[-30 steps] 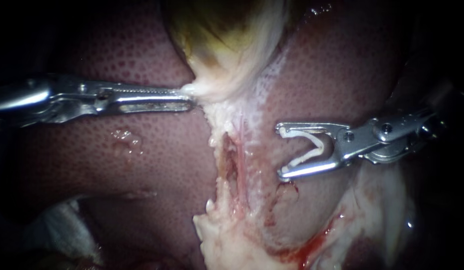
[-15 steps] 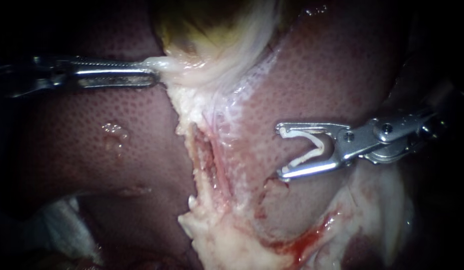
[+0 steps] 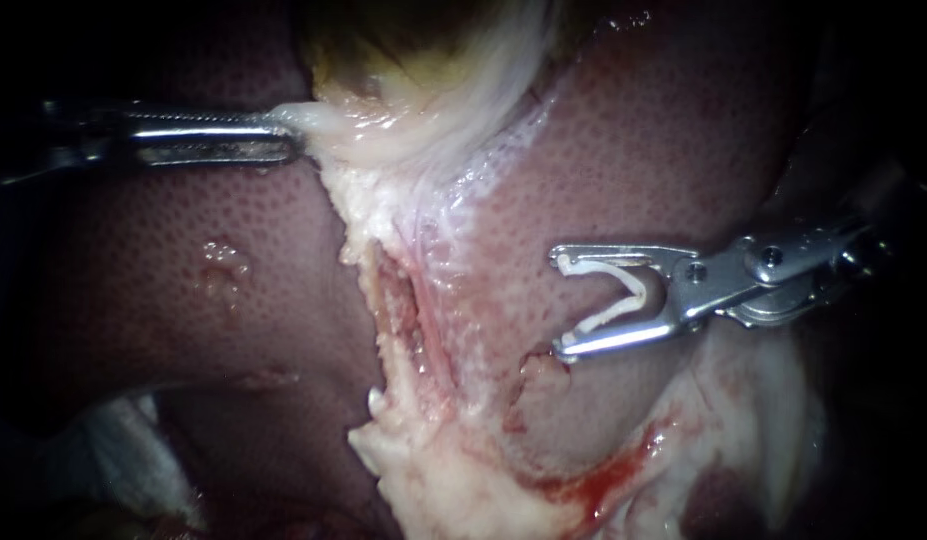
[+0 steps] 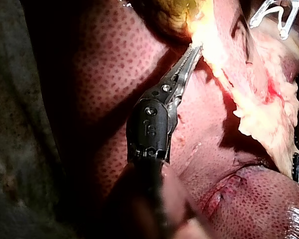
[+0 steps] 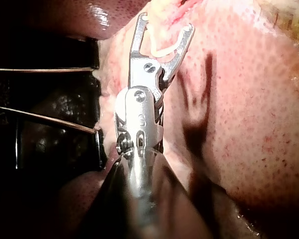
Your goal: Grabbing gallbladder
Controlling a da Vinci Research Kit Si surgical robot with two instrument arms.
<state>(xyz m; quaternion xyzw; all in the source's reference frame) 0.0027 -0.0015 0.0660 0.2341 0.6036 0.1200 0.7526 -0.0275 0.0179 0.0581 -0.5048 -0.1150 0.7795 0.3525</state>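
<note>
**Entry 1.** My left instrument (image 3: 295, 135) (image 4: 194, 50), a slim steel shaft ending in long toothed jaws. I found the jaws closed to a sliver, both pressed on the pale, glistening lower edge of the yellow-green gallbladder sac (image 3: 423, 60) (image 4: 177, 12). The sac bulged just beyond the jaw tips, and its whitish fringe was drawn taut toward them.

**Entry 2.** Dark red, finely stippled liver (image 3: 183, 260) (image 4: 109, 64). It lay under the left shaft and spread out to either side of it.

**Entry 3.** My right instrument (image 3: 560, 305) (image 5: 165, 22) (image 4: 271, 15), a bright steel tip with two short hooked jaws. The jaws stood wide apart and cradled a white V-shaped clip (image 3: 623, 290) (image 5: 167, 49), one leg seated against each jaw. No tissue sat inside the clip. The tip was over the liver surface, and I could not tell whether the lower jaw touched it.

**Entry 4.** Ragged strip of pale yellow-white tissue (image 3: 403, 300) (image 4: 259, 99). It ran on from the gripped edge of the gallbladder and lay between the two instruments, ahead of the right jaws' open mouth and apart from them.

**Entry 5.** Smear of bright red blood (image 3: 603, 480). It sat on the pale tissue beyond the right instrument's lower jaw, clear of both tips.
</note>
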